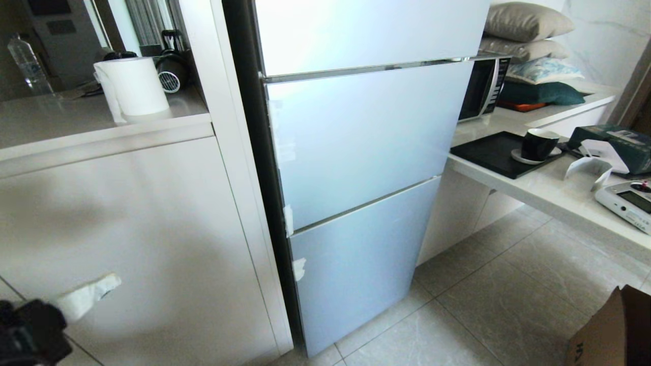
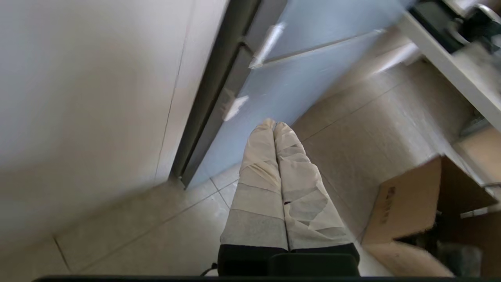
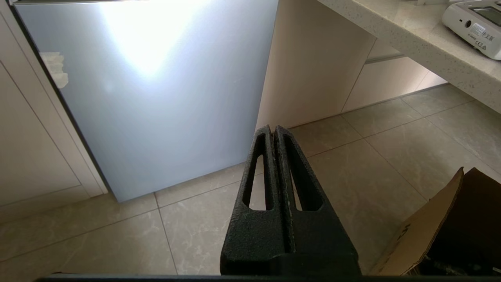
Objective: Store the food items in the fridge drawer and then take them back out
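Observation:
The pale blue fridge (image 1: 356,152) stands with all its door panels closed, so the fridge drawer is hidden. The food items are out of view. My left gripper (image 2: 274,124) (image 1: 109,282), its fingers wrapped in pale tape, is shut and empty; it sits low at the left, in front of the white cabinet, pointing toward the fridge's lowest panel (image 2: 266,102). My right gripper (image 3: 273,128) is shut and empty too, held low over the floor tiles before the lowest panel (image 3: 156,98); the head view does not show it.
A white cabinet (image 1: 127,229) flanks the fridge on the left, with a roll of paper towels (image 1: 135,86) on top. To the right a counter (image 1: 549,193) carries a black tray (image 1: 493,152), a cup (image 1: 538,145) and a white device (image 1: 628,203). A cardboard box (image 1: 615,330) stands on the floor at the right.

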{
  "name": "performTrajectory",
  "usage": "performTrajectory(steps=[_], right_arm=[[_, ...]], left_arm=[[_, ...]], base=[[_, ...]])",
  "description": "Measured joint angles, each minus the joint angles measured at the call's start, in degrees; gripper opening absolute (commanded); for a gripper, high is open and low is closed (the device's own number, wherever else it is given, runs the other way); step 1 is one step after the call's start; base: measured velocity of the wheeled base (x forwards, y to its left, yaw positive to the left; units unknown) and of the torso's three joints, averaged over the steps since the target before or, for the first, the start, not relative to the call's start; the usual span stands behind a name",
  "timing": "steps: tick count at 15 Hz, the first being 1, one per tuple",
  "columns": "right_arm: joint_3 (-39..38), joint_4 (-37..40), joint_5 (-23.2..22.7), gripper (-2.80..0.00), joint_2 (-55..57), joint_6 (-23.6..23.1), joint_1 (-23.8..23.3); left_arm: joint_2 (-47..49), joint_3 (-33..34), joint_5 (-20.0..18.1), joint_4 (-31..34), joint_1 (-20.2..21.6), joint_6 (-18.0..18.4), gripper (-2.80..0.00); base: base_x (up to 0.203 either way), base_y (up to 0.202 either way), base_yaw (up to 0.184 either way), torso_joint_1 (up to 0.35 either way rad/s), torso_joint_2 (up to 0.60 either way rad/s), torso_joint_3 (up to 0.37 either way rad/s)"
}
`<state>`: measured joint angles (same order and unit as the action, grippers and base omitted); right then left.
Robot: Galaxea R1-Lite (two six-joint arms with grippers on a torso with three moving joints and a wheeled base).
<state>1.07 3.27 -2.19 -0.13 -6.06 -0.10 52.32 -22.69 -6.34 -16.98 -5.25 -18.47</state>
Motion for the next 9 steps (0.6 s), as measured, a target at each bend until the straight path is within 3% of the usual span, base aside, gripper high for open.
performTrajectory(steps=[3, 5, 9], right_arm=[[0.0, 0.0, 0.0, -2.80, 0.0, 0.0, 0.0], [0.0, 0.0, 0.0, -2.80, 0.0, 0.1, 0.0], [0.0, 0.0, 0.0, -2.80, 0.0, 0.1, 0.0]], left_arm=[[13.8, -2.1, 2.5, -12.8, -0.6, -0.9, -2.80], [21.4, -7.1, 5.3, -20.1, -1.1, -1.9, -2.80], [32.2, -19.6, 11.0, -23.8, -1.6, -8.8, -2.80]], base=[[0.000, 0.000, 0.000, 0.000, 0.00, 0.000], [0.000, 0.000, 0.000, 0.000, 0.00, 0.000], [0.000, 0.000, 0.000, 0.000, 0.00, 0.000]])
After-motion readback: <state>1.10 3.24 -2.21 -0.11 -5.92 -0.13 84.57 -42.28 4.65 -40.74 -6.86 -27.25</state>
